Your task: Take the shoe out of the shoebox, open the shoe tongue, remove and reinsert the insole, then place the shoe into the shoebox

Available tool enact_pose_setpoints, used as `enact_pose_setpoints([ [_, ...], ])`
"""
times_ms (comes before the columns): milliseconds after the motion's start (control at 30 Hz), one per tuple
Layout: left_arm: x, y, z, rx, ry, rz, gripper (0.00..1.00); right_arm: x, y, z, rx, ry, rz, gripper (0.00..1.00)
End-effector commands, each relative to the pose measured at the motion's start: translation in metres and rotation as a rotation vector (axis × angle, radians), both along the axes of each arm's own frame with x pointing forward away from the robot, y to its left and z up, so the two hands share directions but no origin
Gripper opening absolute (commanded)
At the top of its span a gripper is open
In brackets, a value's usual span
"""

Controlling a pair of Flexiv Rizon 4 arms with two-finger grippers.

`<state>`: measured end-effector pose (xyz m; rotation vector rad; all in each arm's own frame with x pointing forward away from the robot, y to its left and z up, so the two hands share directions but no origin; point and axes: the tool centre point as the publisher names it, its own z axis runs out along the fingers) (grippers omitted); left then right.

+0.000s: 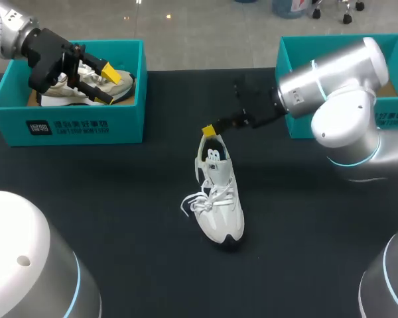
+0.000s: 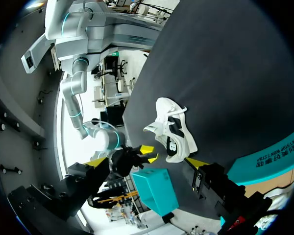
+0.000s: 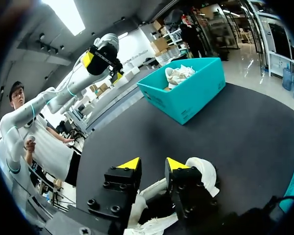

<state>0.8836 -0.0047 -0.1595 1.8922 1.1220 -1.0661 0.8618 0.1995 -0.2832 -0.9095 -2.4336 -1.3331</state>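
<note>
Head view: the white shoe (image 1: 217,199) stands upright on the black tabletop (image 1: 139,199), out of both boxes, with its toe at 6 o'clock and its heel at 12 o'clock. The right end effector (image 1: 210,130) is set at the heel collar. In the right wrist view the collar is crowded close against it, and it cannot be told whether it is clamped there or released. The left end effector (image 1: 106,85) is held spread and empty above the left shoebox (image 1: 66,126) at 10 o'clock, in which a second shoe (image 1: 123,89) lies. The right shoebox (image 1: 298,127) is at 2 o'clock, behind the right arm.

The taking-out is judged done and the opening of the tongue (image 1: 214,159) is in hand. For that, the heel would need to be steadied while the tongue is drawn up and forward.

The upper looks soft and smooth, possibly mesh, over a rounded sole that is dark at the toe. The laces (image 1: 194,201) are slack and trail to one side. The boxes are of stiff teal card, and the tabletop is matte.
</note>
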Motion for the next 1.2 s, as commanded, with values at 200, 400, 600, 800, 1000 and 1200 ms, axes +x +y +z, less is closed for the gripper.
enact_pose_setpoints([
  [200,0.0,0.001,0.0,0.003,-0.001,-0.001,1.0,-0.003,0.002,0.009,-0.118,-0.028,-0.072,0.0],
  [400,0.0,0.001,0.0,0.003,-0.001,-0.001,1.0,-0.006,0.0,0.006,-0.284,-0.047,-0.295,0.0],
  [600,0.0,0.001,0.0,0.003,-0.001,-0.001,1.0,-0.008,-0.006,0.008,-0.517,-0.077,-0.599,0.0],
  [800,0.0,0.001,0.0,0.003,-0.001,-0.001,1.0,-0.008,-0.006,0.008,-0.517,-0.077,-0.599,0.0],
  [1000,0.0,0.001,0.0,0.003,-0.001,-0.001,1.0,-0.008,-0.006,0.008,-0.517,-0.077,-0.599,0.0],
  [1200,0.0,0.001,0.0,0.003,-0.001,-0.001,1.0,-0.006,-0.005,-0.002,-0.493,-0.034,-0.766,0.0],
])
